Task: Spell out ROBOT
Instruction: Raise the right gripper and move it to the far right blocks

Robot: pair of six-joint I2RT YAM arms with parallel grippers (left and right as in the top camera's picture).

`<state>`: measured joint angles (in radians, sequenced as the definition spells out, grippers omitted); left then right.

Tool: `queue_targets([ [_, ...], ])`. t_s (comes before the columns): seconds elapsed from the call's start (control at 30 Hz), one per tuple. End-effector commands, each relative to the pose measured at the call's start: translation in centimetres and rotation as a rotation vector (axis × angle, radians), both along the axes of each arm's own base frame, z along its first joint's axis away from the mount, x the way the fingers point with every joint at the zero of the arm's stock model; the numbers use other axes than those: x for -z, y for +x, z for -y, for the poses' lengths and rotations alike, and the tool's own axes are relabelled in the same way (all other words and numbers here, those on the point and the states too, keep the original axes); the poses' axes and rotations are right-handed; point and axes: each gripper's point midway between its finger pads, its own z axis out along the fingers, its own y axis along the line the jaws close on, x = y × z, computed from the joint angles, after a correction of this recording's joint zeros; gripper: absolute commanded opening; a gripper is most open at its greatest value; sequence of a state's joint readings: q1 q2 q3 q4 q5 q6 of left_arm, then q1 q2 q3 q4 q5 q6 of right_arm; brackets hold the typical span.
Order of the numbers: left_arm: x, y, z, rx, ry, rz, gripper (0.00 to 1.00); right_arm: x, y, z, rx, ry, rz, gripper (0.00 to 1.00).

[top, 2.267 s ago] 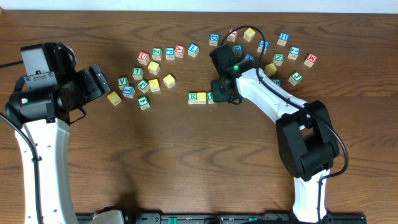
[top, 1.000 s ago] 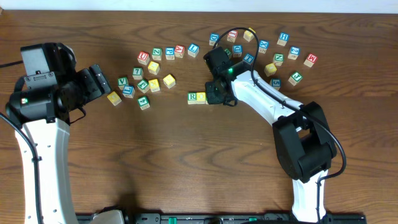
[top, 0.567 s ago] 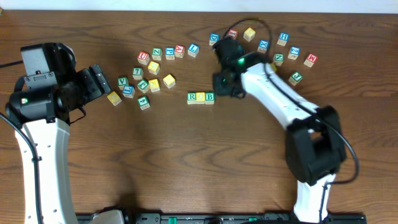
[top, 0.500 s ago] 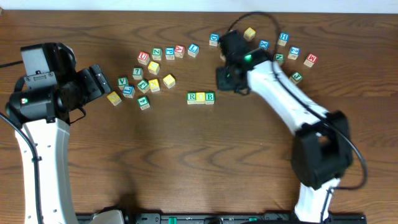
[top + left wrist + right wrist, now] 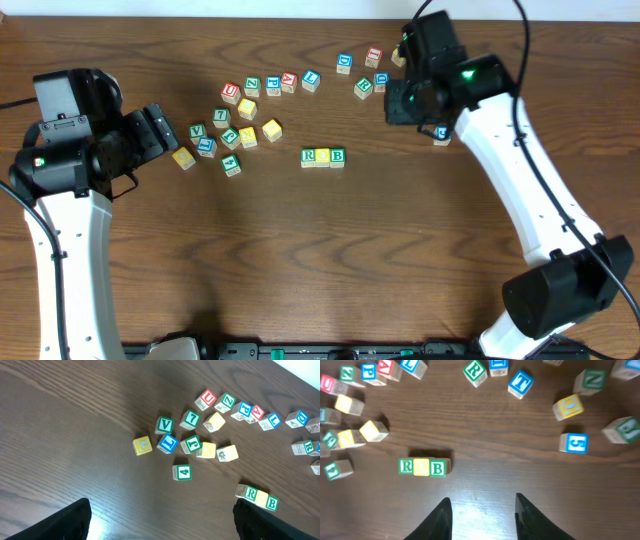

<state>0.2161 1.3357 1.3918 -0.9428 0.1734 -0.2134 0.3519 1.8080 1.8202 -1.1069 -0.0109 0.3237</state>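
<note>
Centre of table (image 5: 300,260): R (image 5: 309,156), a yellow cube (image 5: 323,156) and B (image 5: 337,156) sit touching in a row, reading R-O-B; 2nd O and T not yet added. Right tool (image 5: 482,506) hangs over the far-right scatter, fingers parted w/ nothing between. Left tool (image 5: 160,517) gapes wide at left, also empty. Cubes look light, stiff wood w/ smooth painted faces, so pinch two opposite side faces, low and square, or they may twist. Right wrist view shows the blue T (image 5: 521,384) just beyond the tool; overhead, the arm hides it. Only overhead shows both arms. A spare yellow cube (image 5: 272,130) lies left of the row.
</note>
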Motion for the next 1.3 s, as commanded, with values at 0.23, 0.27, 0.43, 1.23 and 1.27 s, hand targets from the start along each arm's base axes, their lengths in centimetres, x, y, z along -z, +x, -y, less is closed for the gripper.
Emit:
queue_targets([
  [0.23,0.1,0.1,-0.3,-0.019,-0.001,-0.008,0.90,-7.3,2.1,3.7,0.057,0.006,0.169,0.36],
  [0.27,0.1,0.1,-0.3,-0.019,0.000,-0.008,0.90,-7.3,2.3,4.4,0.077,-0.003,0.171,0.36],
  [0.43,0.1,0.1,-0.3,-0.019,0.000,-0.008,0.91,-5.9,3.5,7.4,0.159,-0.043,0.144,0.35],
  [1.23,0.1,0.1,-0.3,-0.019,-0.001,-0.008,0.91,8.5,8.7,10.7,0.734,0.095,-0.130,0.64],
  [1.27,0.1,0.1,-0.3,-0.019,-0.001,-0.008,0.90,9.1,8.9,10.5,0.745,0.111,-0.141,0.60],
])
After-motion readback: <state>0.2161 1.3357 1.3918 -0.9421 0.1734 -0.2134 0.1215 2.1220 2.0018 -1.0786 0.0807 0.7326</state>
